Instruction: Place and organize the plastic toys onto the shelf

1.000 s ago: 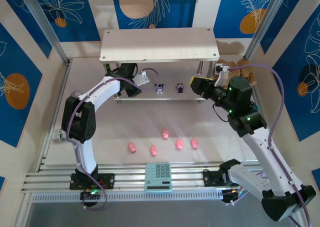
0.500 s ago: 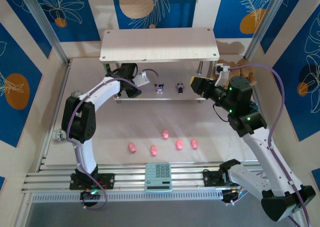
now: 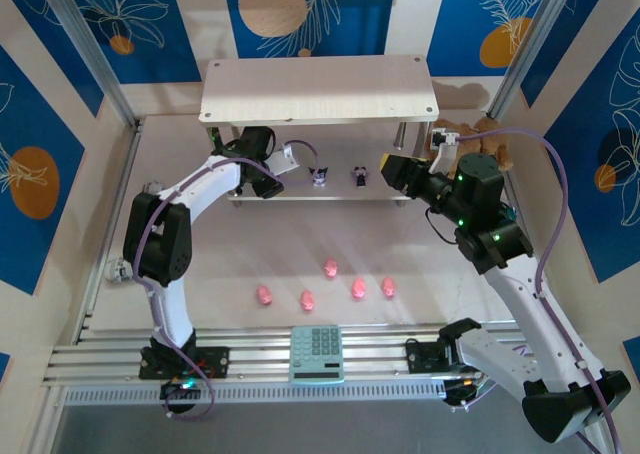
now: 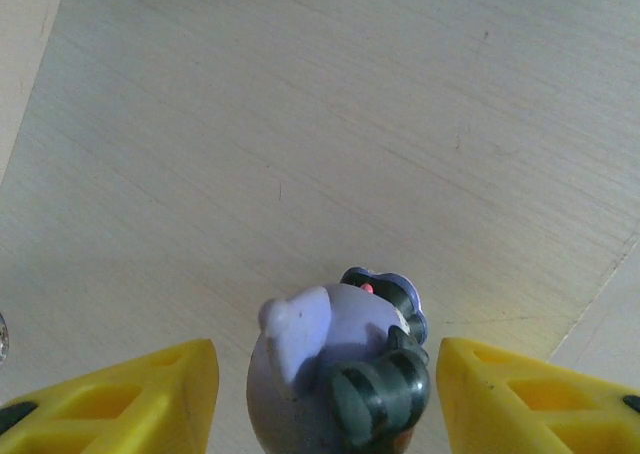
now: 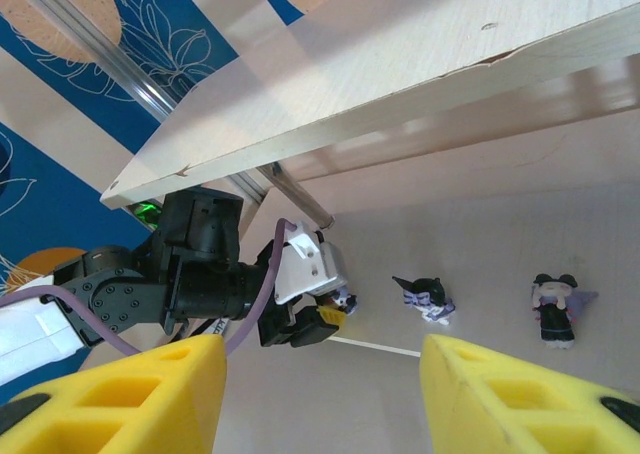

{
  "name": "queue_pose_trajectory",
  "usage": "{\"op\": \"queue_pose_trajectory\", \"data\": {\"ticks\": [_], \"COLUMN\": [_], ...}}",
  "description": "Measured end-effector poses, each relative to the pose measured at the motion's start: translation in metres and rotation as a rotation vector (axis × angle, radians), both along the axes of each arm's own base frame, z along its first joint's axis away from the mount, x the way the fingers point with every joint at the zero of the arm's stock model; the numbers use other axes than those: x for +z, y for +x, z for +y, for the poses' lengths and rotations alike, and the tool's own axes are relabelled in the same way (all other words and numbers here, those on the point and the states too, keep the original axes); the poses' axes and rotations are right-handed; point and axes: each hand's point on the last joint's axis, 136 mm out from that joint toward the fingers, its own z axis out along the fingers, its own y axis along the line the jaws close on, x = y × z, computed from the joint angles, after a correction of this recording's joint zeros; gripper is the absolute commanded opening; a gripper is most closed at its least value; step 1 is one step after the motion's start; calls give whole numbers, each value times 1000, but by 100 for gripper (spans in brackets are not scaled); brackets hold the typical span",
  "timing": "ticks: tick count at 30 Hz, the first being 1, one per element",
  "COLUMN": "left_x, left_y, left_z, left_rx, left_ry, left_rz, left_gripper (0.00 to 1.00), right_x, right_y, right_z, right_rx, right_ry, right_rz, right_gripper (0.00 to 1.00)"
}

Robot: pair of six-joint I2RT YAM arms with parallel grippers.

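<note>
Several pink pigs lie on the table, among them one at the left [image 3: 264, 295], one further back [image 3: 330, 268] and one at the right [image 3: 388, 287]. The shelf [image 3: 320, 89] stands at the back. Two dark figurines [image 3: 319, 177] [image 3: 359, 175] stand on its lower level [image 3: 300, 198]. My left gripper [image 3: 272, 184] reaches under the top board. It is open, and a third dark figurine [image 4: 340, 374] stands between its yellow fingers [image 4: 150, 399] with a narrow gap on each side. That figurine [image 5: 343, 299] also appears in the right wrist view. My right gripper [image 3: 388, 166] hovers open and empty by the shelf's right end.
A calculator [image 3: 317, 352] lies on the aluminium rails at the near edge. A brown plush bear [image 3: 470, 134] sits at the back right behind my right arm. A small silver object [image 3: 118, 269] rests by the left wall. The shelf's thin legs [image 5: 300, 199] stand near my left gripper.
My left wrist has shifted very slightly under the shelf. The right arm, the pigs and the two standing figurines have not moved.
</note>
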Motion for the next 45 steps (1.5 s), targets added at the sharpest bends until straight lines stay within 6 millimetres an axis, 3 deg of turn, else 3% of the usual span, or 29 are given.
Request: {"op": "queue_pose_trajectory", "data": {"ticks": [8,21,42,45], "left_x": [0,5,1,5], "left_y": [2,3,-4,-6], "left_z": [2,22,26,26], "left_rx": [8,50,31,29], "left_ry": [9,15,27,21], "left_rz": [-10,-38,-34,-40], "left_gripper": [62,63,63,68], "right_x": [-1,-2,-6,-5], "right_y": [0,1,2,2], "right_z": [-1,-1,-3,-3], "right_rx": [-2,-4,-11,-11], "right_ry": [0,6,13,14], "right_rz": [1,7,19,16], "right_gripper": [55,55,55,55]}}
